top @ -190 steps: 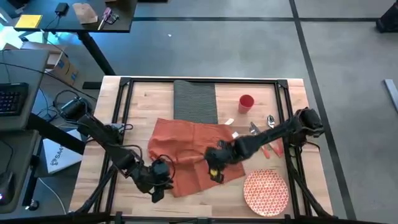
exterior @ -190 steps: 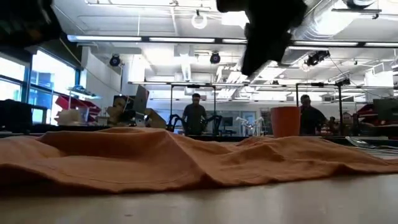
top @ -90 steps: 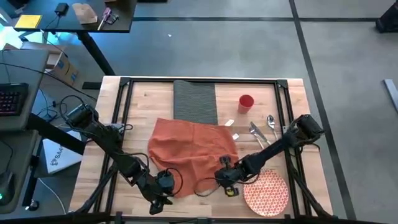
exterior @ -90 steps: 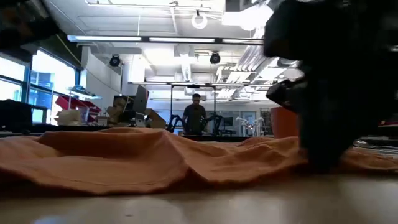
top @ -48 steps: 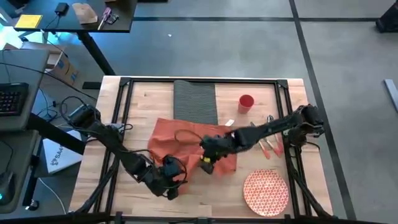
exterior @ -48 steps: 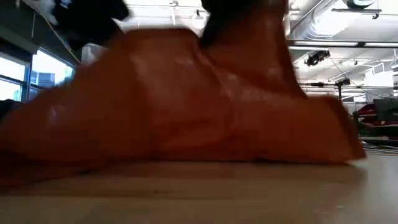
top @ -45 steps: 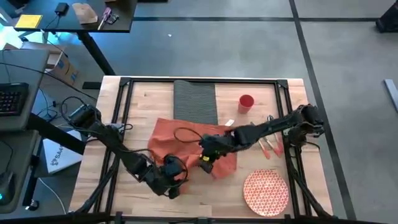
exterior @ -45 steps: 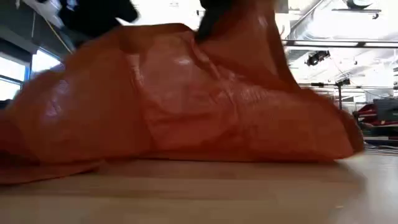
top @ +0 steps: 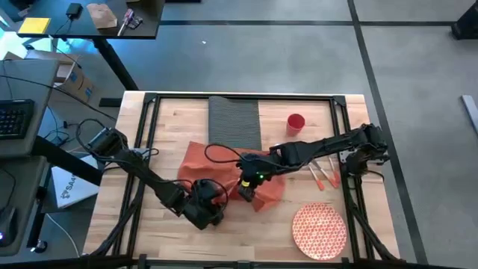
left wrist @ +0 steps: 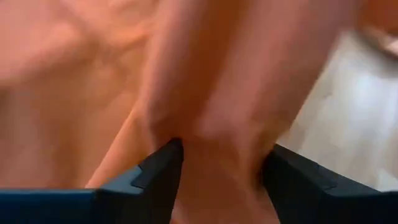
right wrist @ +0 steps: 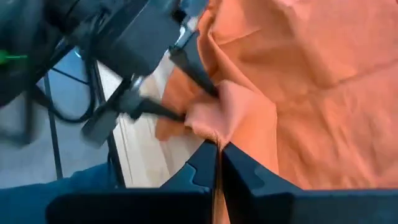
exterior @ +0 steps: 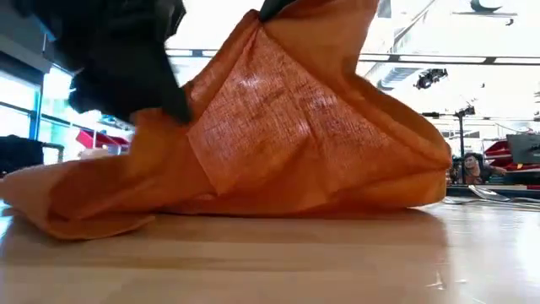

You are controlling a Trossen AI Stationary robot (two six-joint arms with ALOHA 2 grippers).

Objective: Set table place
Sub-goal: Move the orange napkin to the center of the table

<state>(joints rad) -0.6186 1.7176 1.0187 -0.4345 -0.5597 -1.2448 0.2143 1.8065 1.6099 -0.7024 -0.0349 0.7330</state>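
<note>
Since half a second ago the napkin (top: pixel 258 183) has been drawn up higher off the table (top: pixel 175 116) and bunched tighter, and both arms have closed in over its near edge.

The right gripper (right wrist: pixel 217 163) is clenched on a thin fold of the cloth, its two fingers pressed together with the hem pinched between them. The left gripper (left wrist: pixel 221 163) grasps a thicker gathered wad, fingers held apart by the bulk of fabric wedged in the gap. In the high view the two sit just beside each other at the middle of the table, the left gripper (top: pixel 203 203) at the napkin's near-left corner. Holding two points of one edge looks like a way to lift and fold the cloth over itself; that is a judgement.

In the low view the napkin (exterior: pixel 287 127) rises as a tent, its lower edge trailing on the wood. It is a coarse orange weave, limp and creasing softly.

Beyond it lie the dark ribbed placemat (top: pixel 234 119) at the far edge, a small red cup (top: pixel 296 123) to its right, utensils (top: pixel 323 173) near the right arm, and the round patterned plate (top: pixel 320 230) at the near right, well apart from the mat.
</note>
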